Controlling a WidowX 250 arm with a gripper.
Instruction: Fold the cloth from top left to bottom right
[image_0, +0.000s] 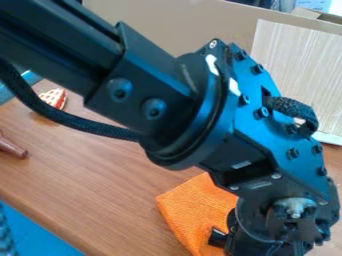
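Camera view: looking down at a slant on a wood-grain table (87, 175), with a cardboard box (167, 22) behind.
Robot arm (157, 102): black, slanting from top left to lower right, covering much of the scene.
Gripper (264, 245): at lower right, over or beside the fabric; opening and hold both impossible to tell.
Orange cloth (194, 212): at lower centre, on the table, turned at an angle, partly hidden by the arm; visible part flat and apparently unfolded.
Upper-left corner (162, 199): pointing left, uncovered; probably the right place to grasp, with the fold seemingly still to be made. Best approached from above, clear of the weave, so as not to shove or ruck the fabric. Pinch just inside the tip, deep enough for a firm hold, shallow enough to avoid a bunched lump.
Diagonal: lift only a little, then carry low and smoothly towards the lower right, letting the fabric roll over itself. Too flat a pull, likely to drag the whole piece; too high a lift, likely to raise the far side too.
Lower-right side: hidden behind the arm, so landing spot hard to judge. Lower fully before letting go, then rise straight up to avoid pulling the fold back open.
Red-and-white toy pie slice (53, 98): at upper left, well apart from the fold.
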